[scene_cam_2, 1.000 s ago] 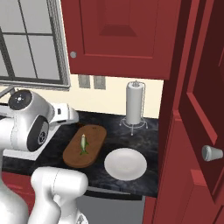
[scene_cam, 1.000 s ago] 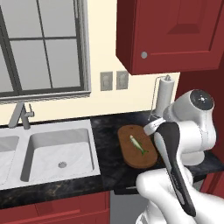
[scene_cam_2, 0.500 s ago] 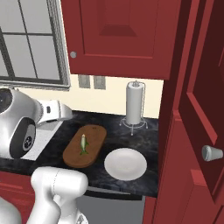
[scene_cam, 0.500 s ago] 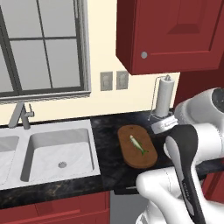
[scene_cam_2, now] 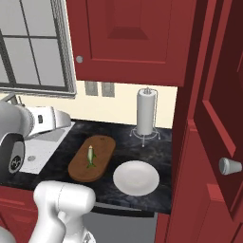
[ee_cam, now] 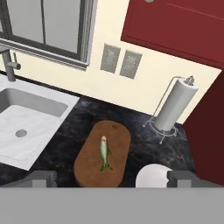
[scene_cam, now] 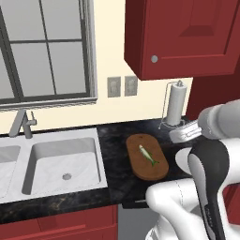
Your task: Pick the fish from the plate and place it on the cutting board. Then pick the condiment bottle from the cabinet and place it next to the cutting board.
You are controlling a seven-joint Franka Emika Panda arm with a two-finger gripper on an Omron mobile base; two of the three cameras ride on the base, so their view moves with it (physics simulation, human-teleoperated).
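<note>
Landmark: cutting board [scene_cam_2: 92, 157], lying flat on the dark counter [scene_cam_2: 156, 152]. The fish [scene_cam_2: 90, 156] lies along the middle of the board, well inside its edges, wood bare all round it. The plate [scene_cam_2: 136, 178] sits just beside the board, toward the tall cabinet [scene_cam_2: 209, 142], nothing on it; a narrow strip of counter separates plate rim from board. From the hand view the board [ee_cam: 103, 154] and fish [ee_cam: 104, 153] lie below and ahead, the plate [ee_cam: 153, 176] partly cut off at the bottom edge. Gripper [ee_cam: 112, 178]: the two fingertips [ee_cam: 40, 178] show far apart at the bottom corners, spread wide with nothing between them, raised well above the board. On the board's other side the sink [scene_cam: 61, 161] is sunk into the counter, basin bare but for its drain, faucet [scene_cam: 22, 123] at its back. Behind the board, open dark counter runs to the wall. Paper towel roll [scene_cam_2: 146, 112] stands upright on its wire holder, back near the wall, beyond the plate. Wall outlets [scene_cam: 122, 86] above the board; wall cupboard [scene_cam: 183, 37] higher, doors closed.
</note>
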